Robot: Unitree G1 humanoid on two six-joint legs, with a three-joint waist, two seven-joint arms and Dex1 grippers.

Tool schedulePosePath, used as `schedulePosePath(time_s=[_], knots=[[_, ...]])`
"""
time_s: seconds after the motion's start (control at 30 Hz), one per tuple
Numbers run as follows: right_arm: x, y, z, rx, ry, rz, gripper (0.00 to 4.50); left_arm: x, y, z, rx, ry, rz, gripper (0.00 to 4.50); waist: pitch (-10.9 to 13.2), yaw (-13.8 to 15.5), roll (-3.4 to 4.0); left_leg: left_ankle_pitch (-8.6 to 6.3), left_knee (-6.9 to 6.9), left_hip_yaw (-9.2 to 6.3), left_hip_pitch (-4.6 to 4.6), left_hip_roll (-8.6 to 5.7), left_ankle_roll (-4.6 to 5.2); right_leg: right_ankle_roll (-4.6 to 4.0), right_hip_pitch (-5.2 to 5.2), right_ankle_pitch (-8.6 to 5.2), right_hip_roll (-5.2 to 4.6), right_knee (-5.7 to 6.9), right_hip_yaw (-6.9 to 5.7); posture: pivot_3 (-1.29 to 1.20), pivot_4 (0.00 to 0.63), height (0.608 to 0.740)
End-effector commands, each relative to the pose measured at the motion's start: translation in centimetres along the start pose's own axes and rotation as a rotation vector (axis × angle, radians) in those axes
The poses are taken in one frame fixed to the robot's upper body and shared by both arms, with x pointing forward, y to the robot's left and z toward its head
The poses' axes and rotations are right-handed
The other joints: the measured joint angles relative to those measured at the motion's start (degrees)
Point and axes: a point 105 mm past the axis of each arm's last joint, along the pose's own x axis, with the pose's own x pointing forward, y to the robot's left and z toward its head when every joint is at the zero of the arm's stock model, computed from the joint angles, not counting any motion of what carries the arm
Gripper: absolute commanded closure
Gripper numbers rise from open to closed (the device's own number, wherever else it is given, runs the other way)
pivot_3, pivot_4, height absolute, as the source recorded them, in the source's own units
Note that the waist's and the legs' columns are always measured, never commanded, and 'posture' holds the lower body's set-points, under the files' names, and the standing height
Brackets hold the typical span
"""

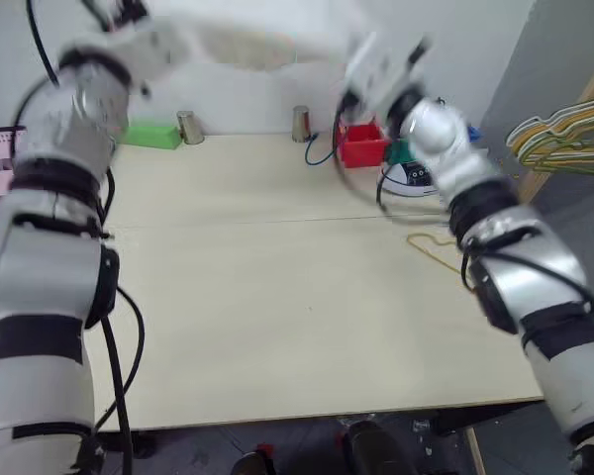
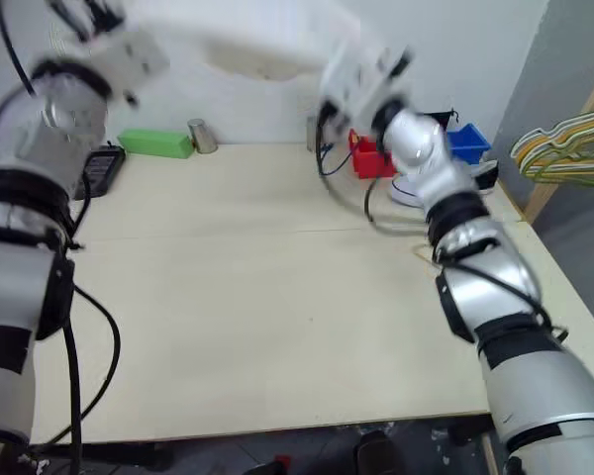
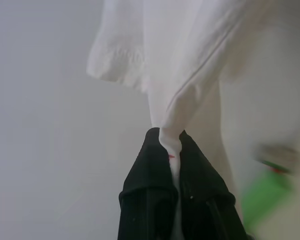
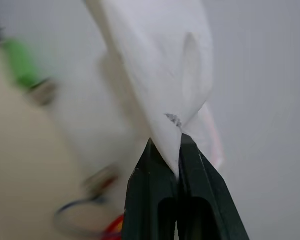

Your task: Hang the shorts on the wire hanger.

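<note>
Left hand (image 3: 171, 150): clamped on pinch of shorts (image 3: 190, 60), raised above table (image 1: 277, 327). Shorts: white, stretched between hands over table's far edge; soft, light, will sag, so grip hem corners. Right hand (image 4: 178, 145): pinched tight on other corner. Hanger (image 1: 434, 247): thin wire, springy, flat on table's right side.

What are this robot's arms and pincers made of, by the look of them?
Each arm is a chain of glossy silver-white shells split by black joint bands, with loose black cables looping alongside. The left gripper and right gripper each end in two tapered matte black fingers.
</note>
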Motion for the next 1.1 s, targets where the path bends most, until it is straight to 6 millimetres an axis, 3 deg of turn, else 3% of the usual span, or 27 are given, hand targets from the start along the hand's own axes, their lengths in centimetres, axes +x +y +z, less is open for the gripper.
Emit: schedulePosePath(time_s=[0.03, 0.13, 0.3, 0.43, 0.7, 0.93, 1.1], knots=[[-1.6, 2.2, -1.5, 0.120, 0.035, 0.213, 4.50, -3.8, -3.1, -4.4, -0.130, 0.098, -0.372, 4.47, 0.03, -0.08, -0.01, 0.03, 0.05, -0.01, 0.00, 0.01, 0.01, 0.00, 0.00, 0.00, 0.00, 0.08, -0.01, -0.13, 0.041, 0.740], [-1.8, 3.4, -1.6, 0.132, 0.033, 0.245, 4.50, -6.2, -5.3, -4.6, -0.148, 0.104, -0.544, 4.47, 0.06, -0.18, -0.06, 0.11, 0.10, -0.13, 0.00, 0.06, -0.01, -0.01, -0.03, 0.01, 0.07, 0.38, -0.02, -0.12, 0.039, 0.740], [-3.5, 8.1, -2.1, 0.113, 0.068, 0.507, 4.50, -9.0, -6.1, -4.8, -0.112, 0.138, -0.651, 4.47, 0.04, 0.40, -0.09, 0.22, 0.16, -0.49, 0.22, 0.08, 0.10, -0.01, 0.11, -0.01, 0.20, 0.86, -0.19, -0.11, 0.037, 0.740], [-6.2, 10.9, -2.3, 0.091, 0.094, 0.695, 4.50, -10.7, -7.3, -4.7, -0.089, 0.139, -0.745, 4.47, 0.05, 1.51, -0.09, 0.30, 0.17, -0.61, 1.21, 0.07, 0.26, -0.03, 1.21, -0.25, 0.23, 0.76, -0.30, -0.11, 0.036, 0.740], [-9.3, 12.9, -1.7, 0.114, 0.120, 0.771, 4.50, -15.7, -12.1, -4.6, -0.003, 0.117, -1.019, 4.47, 0.01, 2.02, -0.13, 0.40, 0.18, -0.81, 1.57, 0.17, 0.39, -0.27, 1.52, -0.17, 0.42, 0.86, -0.23, -0.12, 0.033, 0.740], [-13.9, 16.7, -1.4, 0.147, 0.160, 0.953, 4.50, -17.6, -15.5, -4.3, -0.045, 0.108, -1.072, 4.47, -0.01, 3.26, -0.16, 0.39, 0.16, -0.84, 1.78, 0.19, 0.39, -0.49, 1.80, -0.31, 0.44, 0.80, -0.30, -0.15, 0.029, 0.740], [-15.8, 18.3, -1.0, 0.206, 0.186, 1.024, 4.50, -18.9, -17.2, -3.6, -0.054, 0.072, -1.121, 4.47, -0.03, 3.27, -0.20, 0.38, 0.14, -0.78, 1.84, 0.23, 0.37, -0.59, 1.84, -0.41, 0.42, 0.78, -0.30, -0.16, 0.024, 0.740]])
